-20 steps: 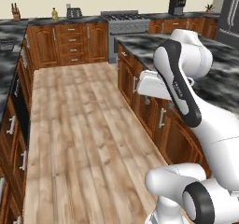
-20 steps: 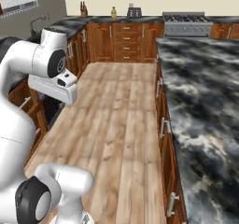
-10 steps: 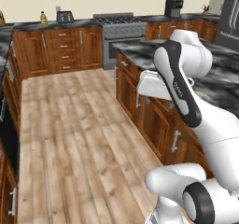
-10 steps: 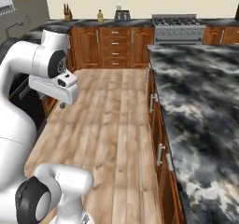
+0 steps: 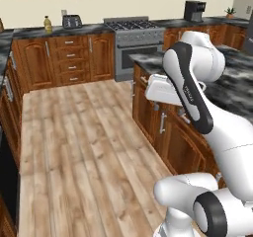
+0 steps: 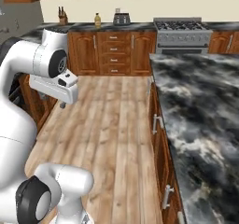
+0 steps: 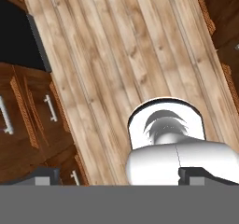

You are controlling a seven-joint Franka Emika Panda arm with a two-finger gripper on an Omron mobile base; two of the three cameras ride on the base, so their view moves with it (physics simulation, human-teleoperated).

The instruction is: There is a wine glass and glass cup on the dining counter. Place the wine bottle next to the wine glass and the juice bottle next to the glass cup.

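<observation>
The arm is folded high, hand pointing down over the wood floor (image 7: 116, 55); gripper (image 7: 116, 176) fingertips wide apart, grasping nothing; juice bottle (image 6: 97, 20) on the far wall counter (image 6: 88, 28); dining counter (image 6: 200, 106) right.

Marbled bench (image 6: 200, 106) fills the right of the right base view, its visible top bare. Far wall bench (image 5: 59, 31), upper left of the left base view: yellow bottle (image 5: 47, 23) beside toaster (image 5: 72, 21). Coffee machine (image 5: 194, 11) at upper right.
</observation>
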